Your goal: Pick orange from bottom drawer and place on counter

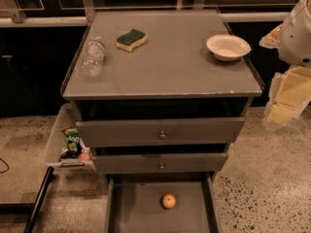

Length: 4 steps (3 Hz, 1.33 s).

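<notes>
The orange (168,201) is small and round and lies on the floor of the open bottom drawer (131,212), near the middle of the part that shows. The drawer is pulled out below the two knobbed drawers. The counter (165,64) is the flat grey cabinet top above. My gripper (287,97) hangs at the right edge of the view, beside the counter's right front corner and higher than the upper drawer. It is well above and to the right of the orange and holds nothing that I can see.
On the counter stand a lying plastic bottle (93,56), a green and yellow sponge (131,39) and a white bowl (228,47). A clear bin (60,142) on the cabinet's left side holds a green snack packet (72,139) and a small reddish item (85,156). The floor is speckled.
</notes>
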Each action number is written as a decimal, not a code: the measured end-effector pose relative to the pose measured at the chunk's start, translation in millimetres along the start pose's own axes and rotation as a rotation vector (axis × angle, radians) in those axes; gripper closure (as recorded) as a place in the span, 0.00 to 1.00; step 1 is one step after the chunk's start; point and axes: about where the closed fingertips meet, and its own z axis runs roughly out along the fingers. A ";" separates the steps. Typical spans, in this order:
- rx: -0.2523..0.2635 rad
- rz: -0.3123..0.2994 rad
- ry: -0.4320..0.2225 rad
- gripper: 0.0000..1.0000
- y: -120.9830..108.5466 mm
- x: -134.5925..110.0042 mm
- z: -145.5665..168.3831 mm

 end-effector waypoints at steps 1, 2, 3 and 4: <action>0.000 0.000 0.000 0.00 0.0 0.0 0.1; -0.003 0.000 0.003 0.00 0.2 -0.1 3.1; -0.071 0.018 -0.004 0.00 16.7 9.1 38.2; -0.145 0.016 -0.028 0.00 46.6 23.5 86.1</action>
